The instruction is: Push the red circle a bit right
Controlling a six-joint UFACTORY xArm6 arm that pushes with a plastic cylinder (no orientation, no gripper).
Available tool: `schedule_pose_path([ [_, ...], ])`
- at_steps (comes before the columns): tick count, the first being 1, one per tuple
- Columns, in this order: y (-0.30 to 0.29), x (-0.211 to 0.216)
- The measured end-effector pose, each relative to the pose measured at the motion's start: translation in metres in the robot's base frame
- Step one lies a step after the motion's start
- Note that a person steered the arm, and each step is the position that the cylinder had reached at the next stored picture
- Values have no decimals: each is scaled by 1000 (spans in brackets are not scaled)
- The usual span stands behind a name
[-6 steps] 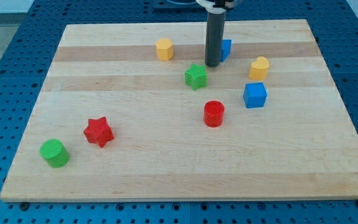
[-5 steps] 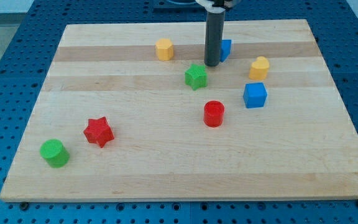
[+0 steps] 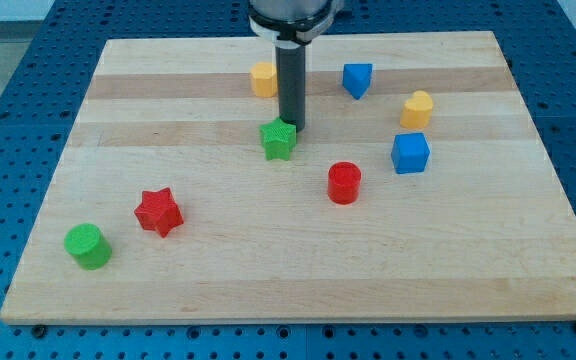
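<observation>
Red circle (image 3: 344,183) mid-board, right of and nearer than my tip (image 3: 290,127), which touches the green star (image 3: 279,140) at its far side; no jaws here, just a rod.

On the wooden bench (image 3: 528,250): green star (image 3: 279,140) near centre-top, yellow block (image 3: 262,78) just above-left of it, blue triangular block (image 3: 357,79) toward the view's top right. Yellow block w/ rounded top (image 3: 417,108) sits just above the blue cube (image 3: 410,153) at the view's right, apart but close. At the view's bottom left, red star (image 3: 158,212) and green cylinder (image 3: 88,246) lie near each other, not touching.
</observation>
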State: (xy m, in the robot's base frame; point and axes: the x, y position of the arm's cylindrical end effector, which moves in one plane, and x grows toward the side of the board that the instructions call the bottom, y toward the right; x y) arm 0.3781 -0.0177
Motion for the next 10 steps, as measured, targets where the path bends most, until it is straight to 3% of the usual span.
schedule_pose_path([
  [4, -35, 32],
  [8, 5, 46],
  [10, -2, 60],
])
